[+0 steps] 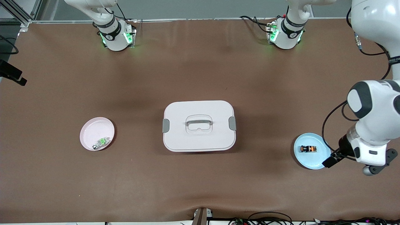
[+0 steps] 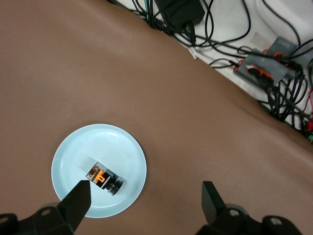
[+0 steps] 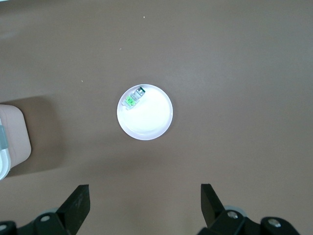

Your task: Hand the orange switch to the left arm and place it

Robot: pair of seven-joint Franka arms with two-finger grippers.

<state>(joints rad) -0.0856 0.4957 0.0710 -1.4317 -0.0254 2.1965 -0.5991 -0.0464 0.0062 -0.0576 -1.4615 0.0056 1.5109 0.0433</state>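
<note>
Blue plate (image 1: 315,160): nearest the front camera of all the things on the table, at my left arm's end; round, pale blue, flat on the brown table (image 1: 200,184).
Orange switch (image 1: 308,149): lying on its side on the blue plate, a stubby black part with an orange section; nothing grips it.
Left gripper (image 2: 146,196): mine, hanging well above the table at the blue plate's edge. Fingers spread wide apart with nothing between them. In my left wrist view one fingertip (image 2: 80,193) shows over the plate's rim, close to the switch; it is too high to touch.
Box (image 1: 199,125): large, white, lidded, with grey side clips and a recessed handle on top. It stands at the middle of the table, between the two plates and well apart from both.
Pink plate (image 1: 97,133): toward my right arm's end of the table.
Green-and-silver part (image 1: 101,142): lying on the pink plate near its rim.
Right gripper (image 3: 145,203): mine, waiting high over the table near the pink plate, fingers wide apart and empty. It is seen in my right wrist view and at the left edge of the front view.
</note>
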